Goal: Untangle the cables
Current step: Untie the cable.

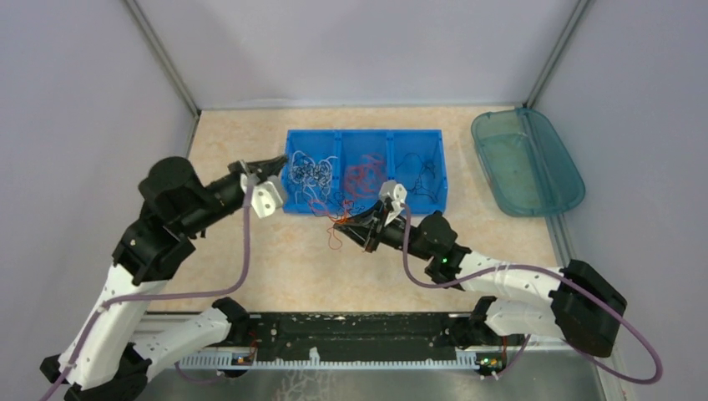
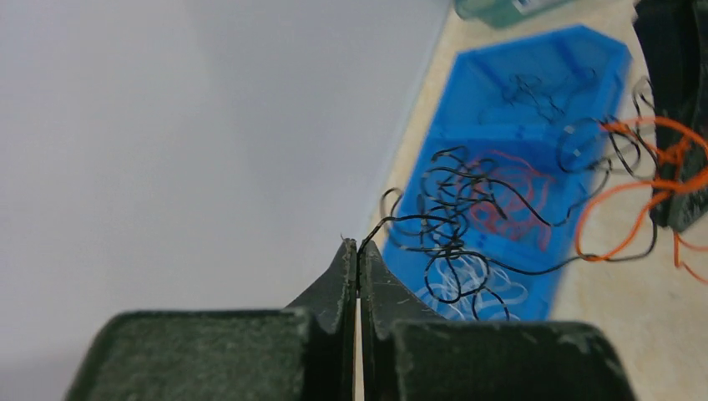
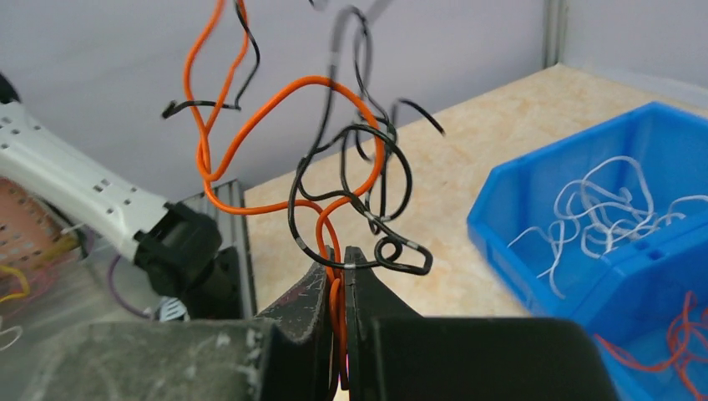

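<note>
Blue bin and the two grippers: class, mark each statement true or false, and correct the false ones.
1. The right gripper is shut on an orange wire. True.
2. The left gripper is open with nothing between its fingers. False: it is shut on a black wire.
3. The blue bin has three compartments. True.
4. The teal tray holds red wires. False: no wires show in it.
5. The bin's middle compartment holds white wires. False: red wires lie there; the white wires are in the left one, as seen from the top view.
</note>
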